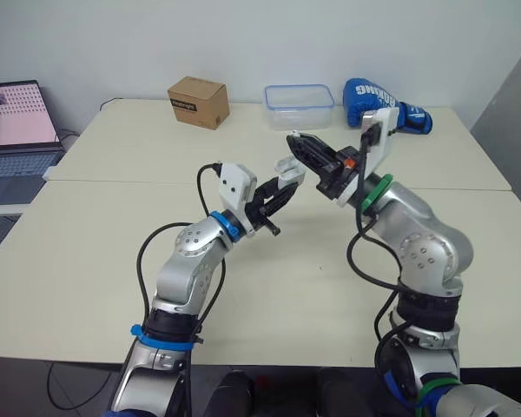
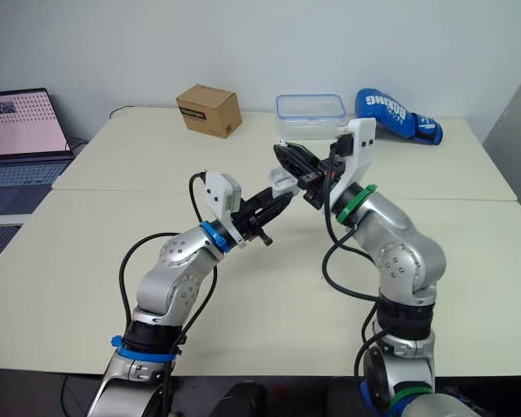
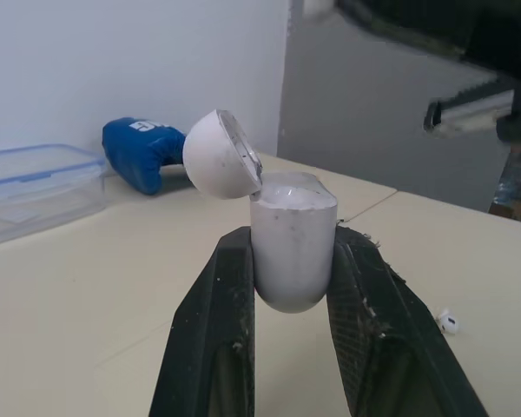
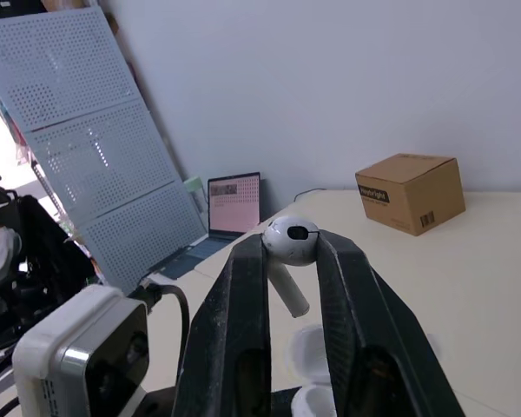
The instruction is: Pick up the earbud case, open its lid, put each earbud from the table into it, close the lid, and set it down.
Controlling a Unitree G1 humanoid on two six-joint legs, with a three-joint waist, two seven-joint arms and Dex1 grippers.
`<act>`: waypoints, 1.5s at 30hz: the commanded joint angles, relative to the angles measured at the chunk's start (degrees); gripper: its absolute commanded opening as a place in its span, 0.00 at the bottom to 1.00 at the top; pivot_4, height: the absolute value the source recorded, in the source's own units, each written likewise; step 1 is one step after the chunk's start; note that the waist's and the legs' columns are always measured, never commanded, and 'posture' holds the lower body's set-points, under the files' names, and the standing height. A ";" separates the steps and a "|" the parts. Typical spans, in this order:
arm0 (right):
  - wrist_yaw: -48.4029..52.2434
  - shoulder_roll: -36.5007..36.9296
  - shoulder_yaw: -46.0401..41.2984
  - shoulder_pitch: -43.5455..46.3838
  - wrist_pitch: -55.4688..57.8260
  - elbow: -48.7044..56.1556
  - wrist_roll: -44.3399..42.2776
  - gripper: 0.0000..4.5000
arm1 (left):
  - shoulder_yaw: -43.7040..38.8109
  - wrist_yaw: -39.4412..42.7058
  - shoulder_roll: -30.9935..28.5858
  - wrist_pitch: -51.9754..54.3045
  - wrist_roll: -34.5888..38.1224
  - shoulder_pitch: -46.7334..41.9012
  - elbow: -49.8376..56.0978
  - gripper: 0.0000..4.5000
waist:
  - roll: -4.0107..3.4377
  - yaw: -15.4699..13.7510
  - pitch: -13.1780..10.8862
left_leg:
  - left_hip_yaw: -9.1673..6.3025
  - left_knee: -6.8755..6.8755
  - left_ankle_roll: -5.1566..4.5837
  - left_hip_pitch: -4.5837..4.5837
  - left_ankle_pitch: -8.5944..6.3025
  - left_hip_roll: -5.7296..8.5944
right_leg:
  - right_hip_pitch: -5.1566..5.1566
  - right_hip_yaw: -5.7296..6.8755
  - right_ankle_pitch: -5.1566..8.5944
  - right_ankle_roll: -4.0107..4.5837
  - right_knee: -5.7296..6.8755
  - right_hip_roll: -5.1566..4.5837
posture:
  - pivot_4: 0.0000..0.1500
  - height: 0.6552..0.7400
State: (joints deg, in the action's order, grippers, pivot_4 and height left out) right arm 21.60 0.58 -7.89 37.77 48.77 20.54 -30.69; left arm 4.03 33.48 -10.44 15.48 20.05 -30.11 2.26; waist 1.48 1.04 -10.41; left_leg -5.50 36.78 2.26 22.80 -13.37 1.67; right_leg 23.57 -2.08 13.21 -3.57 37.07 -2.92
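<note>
— Over the table [image 1: 113, 226], near its middle, left gripper [image 1: 278, 193] clenched on the earbud case [image 3: 293, 243] (lid [image 3: 219, 155] swung open).
— And the right gripper [image 1: 302, 146]?
— Pinching one earbud [image 4: 290, 240], close at the case's one o'clock. Second earbud [image 3: 448, 321] lies on the table.

We record a cream table [image 1: 113, 243] bearing, along its far edge, a cardboard box [image 1: 198, 102], a clear blue-rimmed container [image 1: 299, 105] and a blue boxing glove [image 1: 384, 105]. One white earbud [image 3: 448, 321] lies apart.
</note>
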 commanded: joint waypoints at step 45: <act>-6.85 1.80 6.37 -4.10 -3.51 -1.53 -2.20 0.32 | 0.24 0.30 1.14 -3.20 -0.52 -1.05 3.38 0.17 | -0.01 0.75 0.00 | 0.01 -0.01 -0.01 -0.01 0.00 -0.10 | 0.00 -0.04 0.01 0.00 -0.02 0.11 | 1.00 1.00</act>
State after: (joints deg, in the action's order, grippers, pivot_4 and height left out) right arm 15.71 2.71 -1.26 33.76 44.42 18.72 -32.24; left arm 4.21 33.16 -9.83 14.16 18.80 -29.87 2.10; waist 1.47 1.79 -10.41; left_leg -5.49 36.77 2.25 22.79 -13.37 1.56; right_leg 23.57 -2.12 13.22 -3.57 37.05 -2.81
